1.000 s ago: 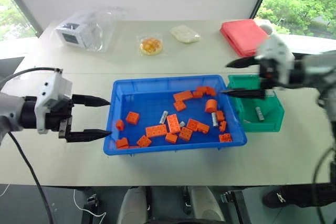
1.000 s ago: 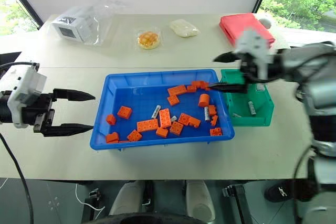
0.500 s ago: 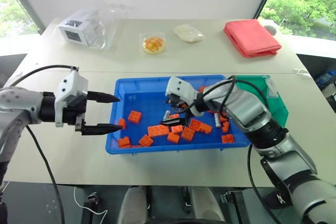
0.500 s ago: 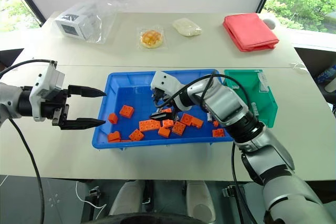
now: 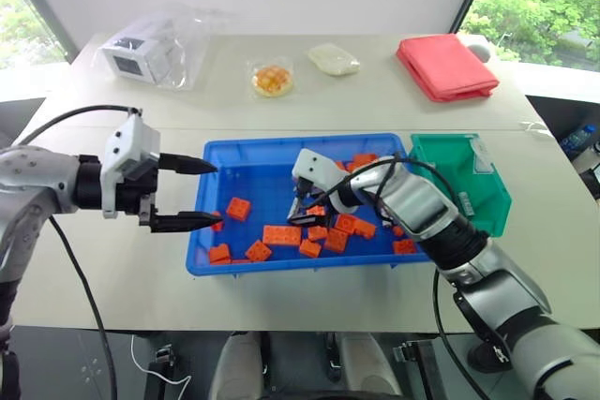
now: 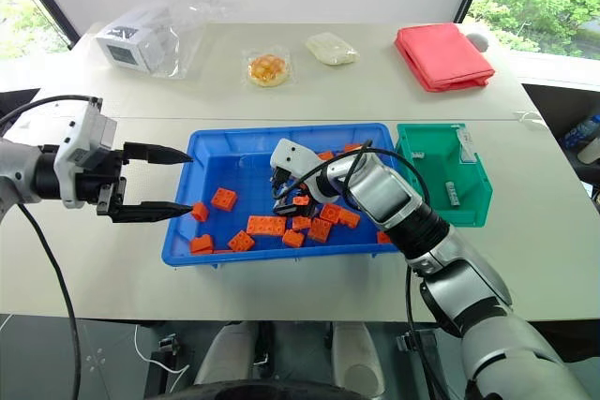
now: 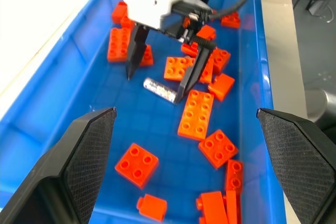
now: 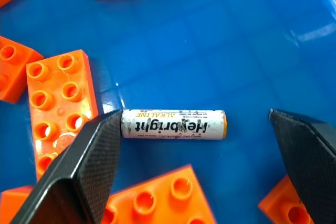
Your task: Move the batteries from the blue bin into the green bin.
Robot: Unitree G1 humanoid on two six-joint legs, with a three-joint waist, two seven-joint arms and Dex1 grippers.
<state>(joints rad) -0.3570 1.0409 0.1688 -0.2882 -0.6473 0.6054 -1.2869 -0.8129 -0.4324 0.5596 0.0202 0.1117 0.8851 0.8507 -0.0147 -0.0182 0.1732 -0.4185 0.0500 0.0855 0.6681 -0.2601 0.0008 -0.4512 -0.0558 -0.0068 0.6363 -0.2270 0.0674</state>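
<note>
Your battery (image 8: 174, 124) lies flat in the blue bin (image 5: 246, 158), long axis spanning the wide-open, downward-angled right end effector (image 7: 155, 83), one finger touching its end.

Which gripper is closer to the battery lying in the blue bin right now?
Right. The right gripper straddles the battery with open fingers, one fingertip at its end. The left gripper hovers open at the blue bin's left rim, well away.

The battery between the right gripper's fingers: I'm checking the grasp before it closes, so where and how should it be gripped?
Grip the battery mid-length across its round body, from above. It lies flat on the blue bin floor, so the right gripper fingers should straddle its sides, not its ends as now.
</note>
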